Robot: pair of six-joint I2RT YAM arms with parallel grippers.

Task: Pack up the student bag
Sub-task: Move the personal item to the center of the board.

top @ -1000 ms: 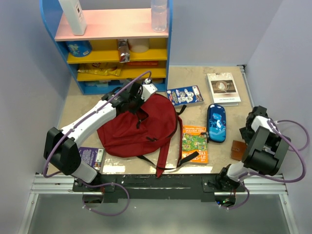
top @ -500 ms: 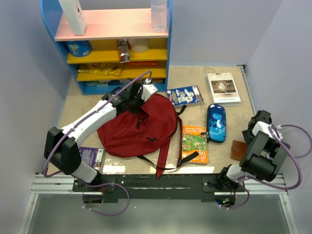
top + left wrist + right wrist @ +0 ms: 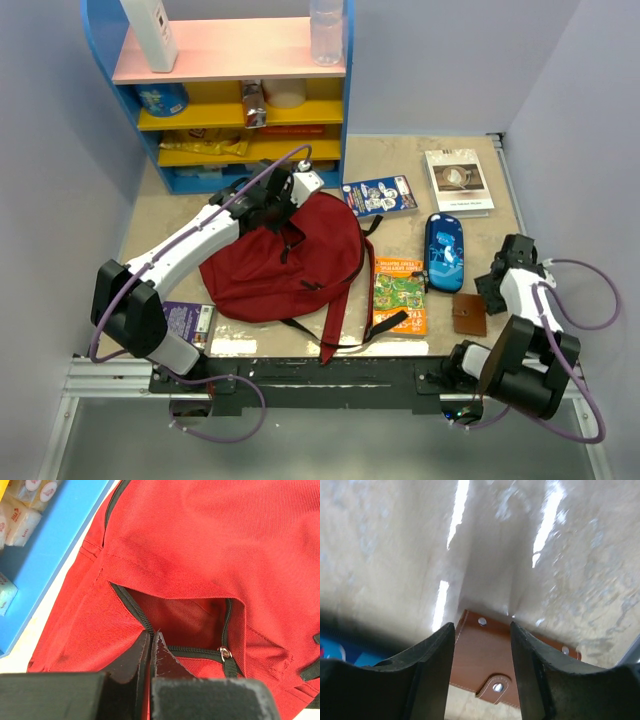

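Nearest you, at the lower left of the overhead view, a purple booklet (image 3: 186, 322) lies flat beside the left arm's base. At the lower right a brown wallet (image 3: 468, 314) lies on the table (image 3: 150, 215), with your right claw (image 3: 492, 283) just above and to the right of it. In the right wrist view that claw's fingers stand apart. The wallet's flap with its snap shows through the gap, and nothing is clamped.

Left of the wallet is an orange book (image 3: 400, 290), with a black strap of the backpack (image 3: 290, 262) lying across its lower part. The dark red backpack lies flat at centre left, its straps trailing toward the bottom edge. A blue pencil case (image 3: 443, 250) sits just above and to the right of the orange book.

Your left claw (image 3: 288, 196) is at the backpack's far end. In the left wrist view its fingers are pressed together at the zipper edge of an open pocket (image 3: 185, 617), left of the zipper pull (image 3: 226, 653). You cannot tell whether fabric is caught between them.

Farther back lie a blue book (image 3: 380, 195) and a white book (image 3: 458, 180). A blue shelf unit (image 3: 345, 100) fills the upper left, with a clear bottle (image 3: 327, 30) on top.
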